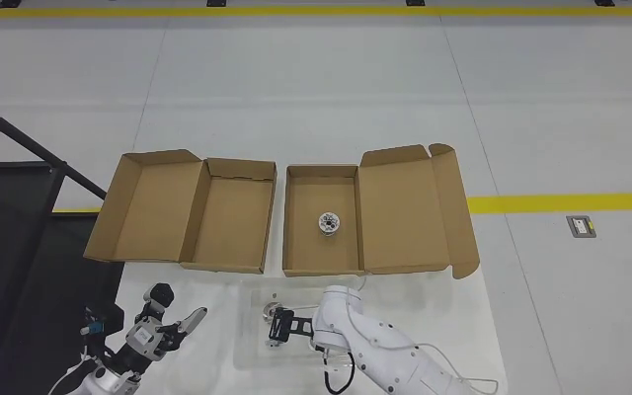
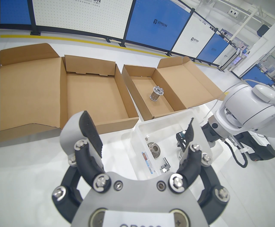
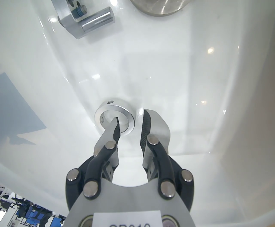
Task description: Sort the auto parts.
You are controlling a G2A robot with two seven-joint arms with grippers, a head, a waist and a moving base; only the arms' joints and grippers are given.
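A clear plastic tray near the table's front holds loose metal parts. Among them are a silver ring collar, a clamp block with a blue screw and a flanged hub. My right gripper is down in the tray and open. One finger sits inside the ring and the other outside, so the ring's wall lies between them. A ribbed cylindrical part stands in the right cardboard box. My left gripper hovers open and holds nothing, left of the tray above bare table.
An empty open cardboard box lies left of the one with the cylinder, both with lids folded outward. The right arm's white body rises beside the tray. A dark frame stands at the table's left edge.
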